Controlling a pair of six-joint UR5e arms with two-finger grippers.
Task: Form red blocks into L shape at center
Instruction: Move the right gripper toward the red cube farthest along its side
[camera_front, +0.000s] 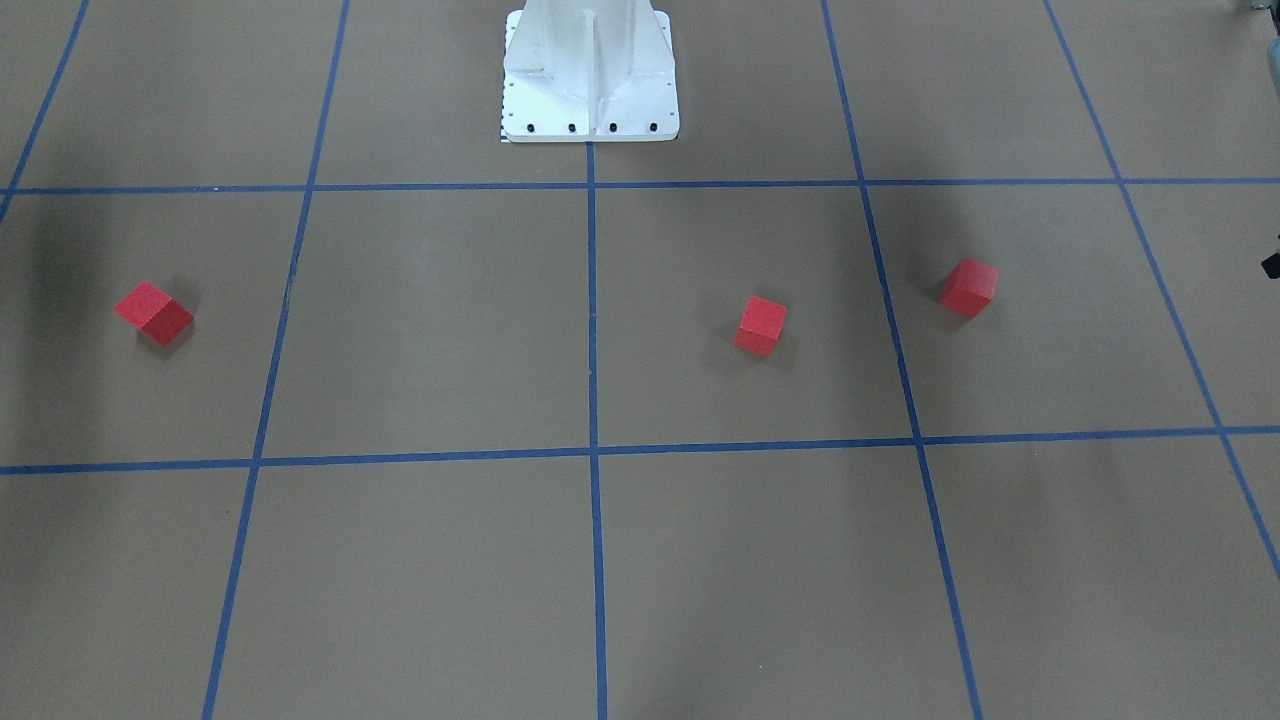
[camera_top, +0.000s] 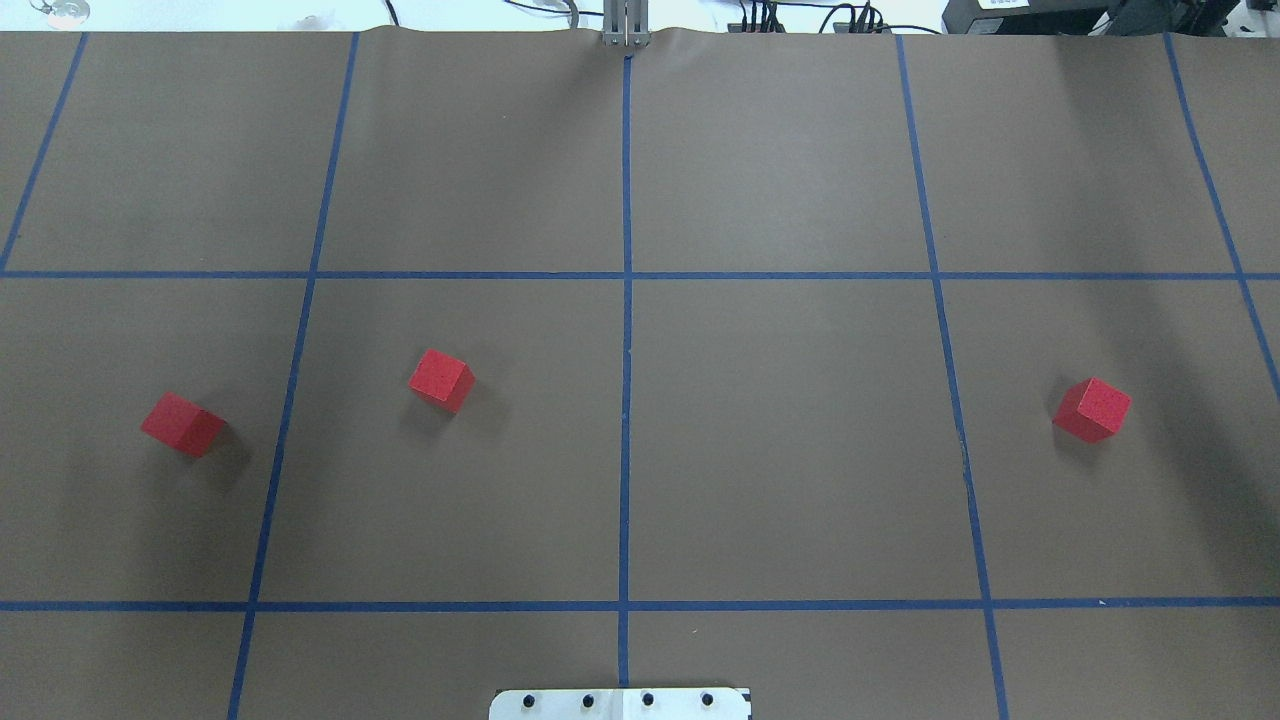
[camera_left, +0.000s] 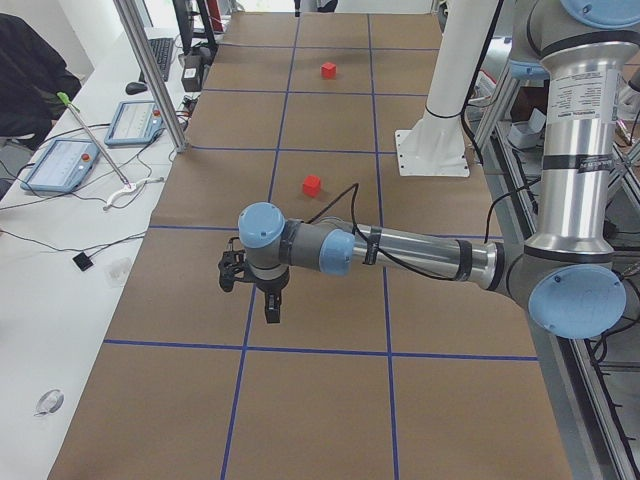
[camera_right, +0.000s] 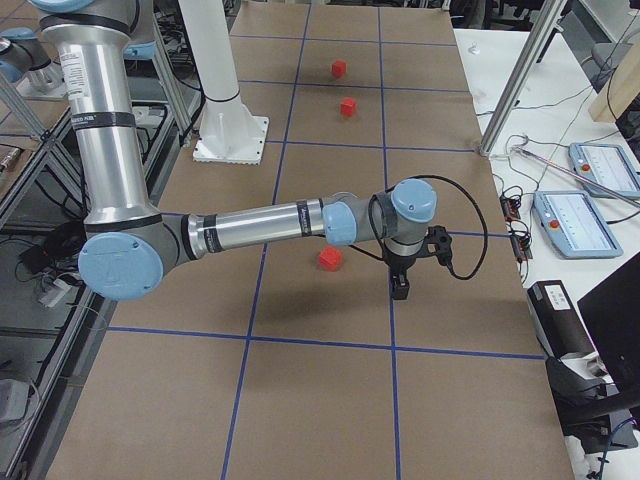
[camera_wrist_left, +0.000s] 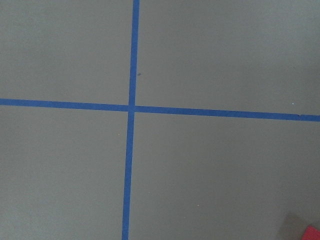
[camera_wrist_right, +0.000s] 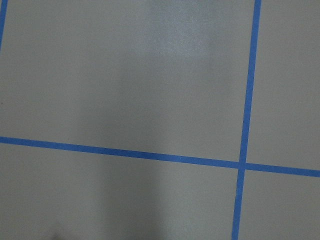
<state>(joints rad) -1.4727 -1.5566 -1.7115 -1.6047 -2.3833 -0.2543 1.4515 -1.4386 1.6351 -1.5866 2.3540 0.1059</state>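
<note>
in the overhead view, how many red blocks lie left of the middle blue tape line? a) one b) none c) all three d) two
d: the outer red block and the inner red block both lie left of the middle blue tape line, while the third red block lies well to its right.

Seemingly a red block (camera_wrist_left: 313, 234), only its corner shows at the edge.

Open room at the center (camera_top: 660, 440), red blocks (camera_top: 441, 380) well apart either side.
</note>
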